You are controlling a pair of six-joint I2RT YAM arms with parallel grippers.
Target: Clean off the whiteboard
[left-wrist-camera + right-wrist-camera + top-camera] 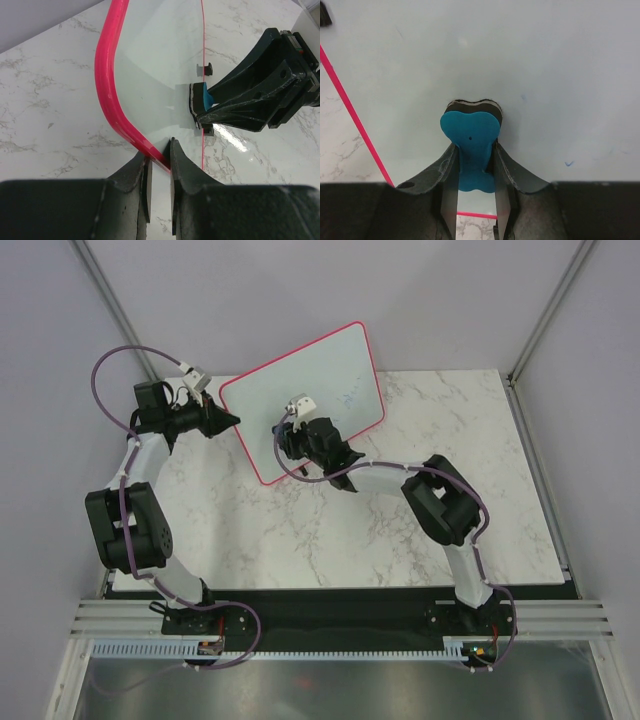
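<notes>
The whiteboard [330,365], white with a thin pink-red frame, stands tilted up at the back of the marble table. Faint blue marks [350,396] remain near its middle right. My left gripper [232,420] is shut on the board's left edge; in the left wrist view the pink frame [107,85] runs between my fingertips [159,162]. My right gripper [292,432] is shut on a blue eraser [471,135] and presses its dark felt face against the board's surface [545,75]. Small blue strokes [568,163] lie to the eraser's right. The eraser also shows in the left wrist view [206,96].
The marble table [330,530] extends in front of the board. Grey walls and metal corner posts [545,320] enclose the back and sides. A small black foot of the board [205,68] shows past its lower edge.
</notes>
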